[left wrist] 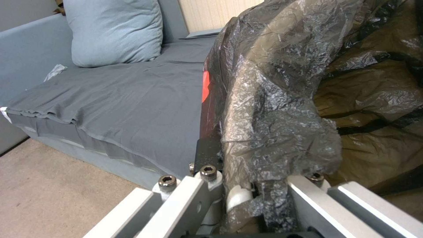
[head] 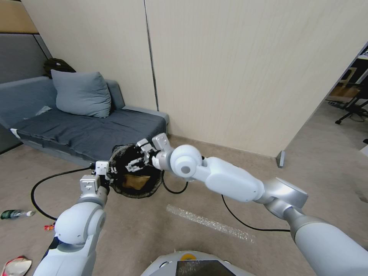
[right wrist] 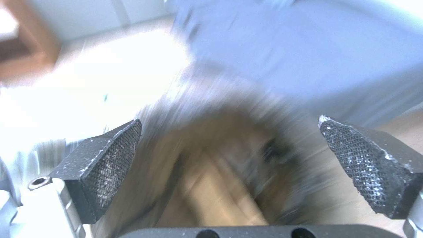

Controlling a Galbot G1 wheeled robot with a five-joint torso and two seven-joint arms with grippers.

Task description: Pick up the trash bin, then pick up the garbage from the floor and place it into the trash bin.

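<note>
Head view: your left tool (head: 108, 173) is clamped on the near-left rim of the trash bin (head: 135, 188), holding it off the floor in front of the sofa (head: 92, 130). Left wrist view confirms it: the black liner and rim sit pinched between the fingers (left wrist: 304, 198), bag crinkled over them. Your right tool (head: 132, 163) hangs over the bin's mouth, jaws spread wide with nothing between the pads (right wrist: 114, 158); right wrist view is smeared, so what lies under it is hard to read beyond a brown shape. A brown paper bag (head: 136, 182) sits inside the bin, just below the right tool.

Judgement: you're at the drop-and-clear step. Keep the left grip firm and the bin level so it doesn't tip. Lift the right tool straight up so the open fingers don't snag the liner.

Still on the floor, well left of the bin: a green-labelled bottle (head: 15, 214), a small red wrapper (head: 48, 227), and a red-and-white wrapper (head: 15, 266) near your left arm's base. A black cable (head: 50, 180) loops close by; steer clear of it.
</note>
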